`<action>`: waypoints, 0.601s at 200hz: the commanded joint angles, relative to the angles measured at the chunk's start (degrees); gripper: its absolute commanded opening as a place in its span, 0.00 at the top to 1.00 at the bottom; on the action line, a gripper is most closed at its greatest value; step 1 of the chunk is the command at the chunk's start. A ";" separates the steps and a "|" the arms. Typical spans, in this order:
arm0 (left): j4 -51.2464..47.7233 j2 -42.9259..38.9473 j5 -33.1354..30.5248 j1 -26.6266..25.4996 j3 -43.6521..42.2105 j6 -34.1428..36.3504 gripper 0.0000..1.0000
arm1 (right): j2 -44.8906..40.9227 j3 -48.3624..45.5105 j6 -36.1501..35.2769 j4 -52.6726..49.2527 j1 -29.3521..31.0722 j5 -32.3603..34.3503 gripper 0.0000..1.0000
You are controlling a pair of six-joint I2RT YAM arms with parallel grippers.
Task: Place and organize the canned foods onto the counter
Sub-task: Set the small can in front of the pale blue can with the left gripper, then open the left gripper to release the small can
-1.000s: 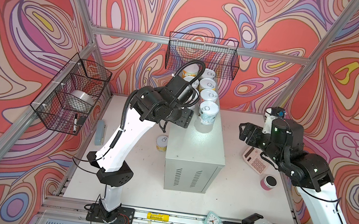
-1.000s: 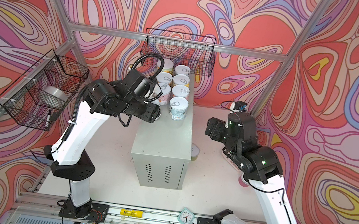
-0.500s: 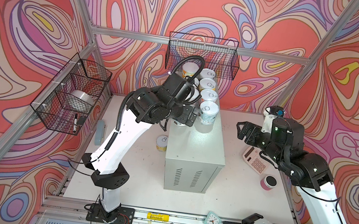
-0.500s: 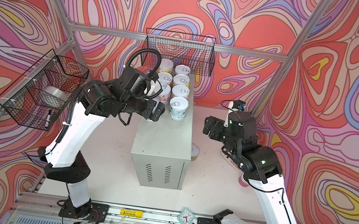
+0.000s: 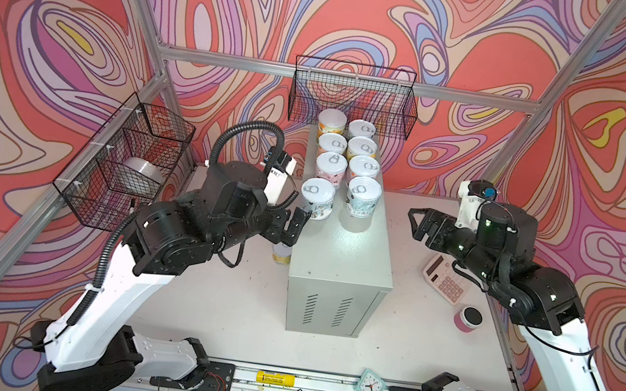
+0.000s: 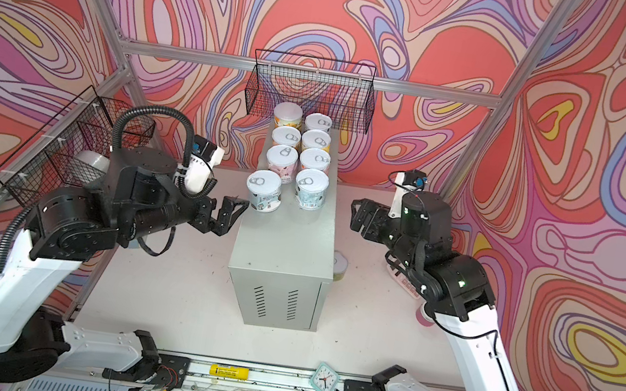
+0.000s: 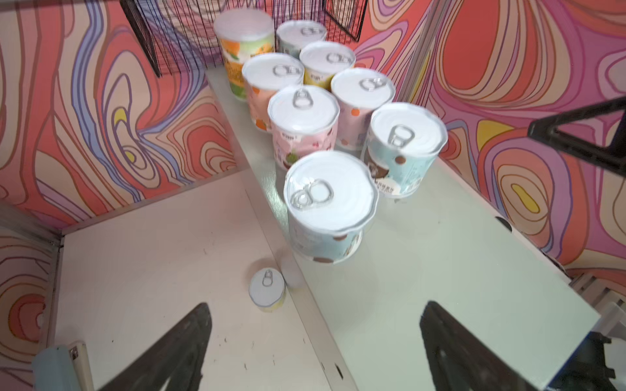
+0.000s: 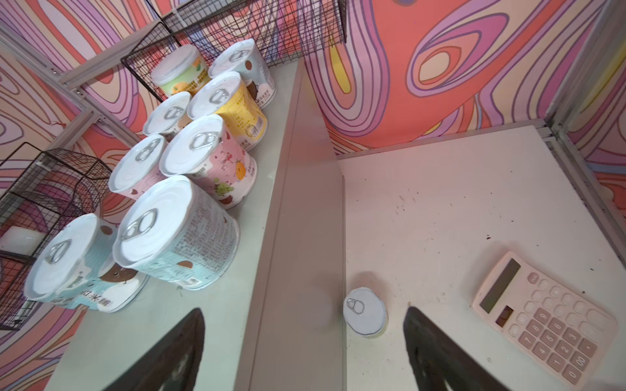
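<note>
Several canned foods stand in two rows on the far half of the grey counter (image 5: 339, 259). The nearest are two pale blue ones (image 5: 317, 198) (image 5: 363, 196). My left gripper (image 5: 292, 225) (image 7: 315, 338) hangs open by the counter's left edge, just short of the front-left can (image 7: 330, 203), with nothing between its fingers. A yellow-labelled can (image 7: 267, 292) stands on the tabletop below it, against the counter's left side. My right gripper (image 5: 418, 225) (image 8: 305, 342) is open and empty to the right of the counter, above another can (image 8: 365, 311) on the tabletop.
A pink calculator (image 5: 444, 277) and a small pink cylinder with a black top (image 5: 467, 318) lie at the right. Wire baskets hang on the back wall (image 5: 353, 97) and the left wall (image 5: 126, 164). A small clock (image 5: 371, 386) sits on the front rail.
My left gripper has opened, let go of the front-left pale blue can on the counter and drawn back to the left. The right arm has barely moved.
</note>
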 commanded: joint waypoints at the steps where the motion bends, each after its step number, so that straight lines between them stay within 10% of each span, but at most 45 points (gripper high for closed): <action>1: 12.60 -3.99 -1.75 -0.12 -9.12 0.91 0.09 | -0.15 -0.88 -0.60 3.57 0.18 -3.46 0.06; 29: 18.86 -6.35 -4.46 -0.05 -16.53 2.00 0.26 | 1.09 -1.07 0.11 3.37 0.23 -3.72 0.06; 120: 30.27 -4.00 2.96 5.45 -24.12 2.30 0.39 | 0.41 -4.28 2.13 5.76 0.18 -1.72 0.06</action>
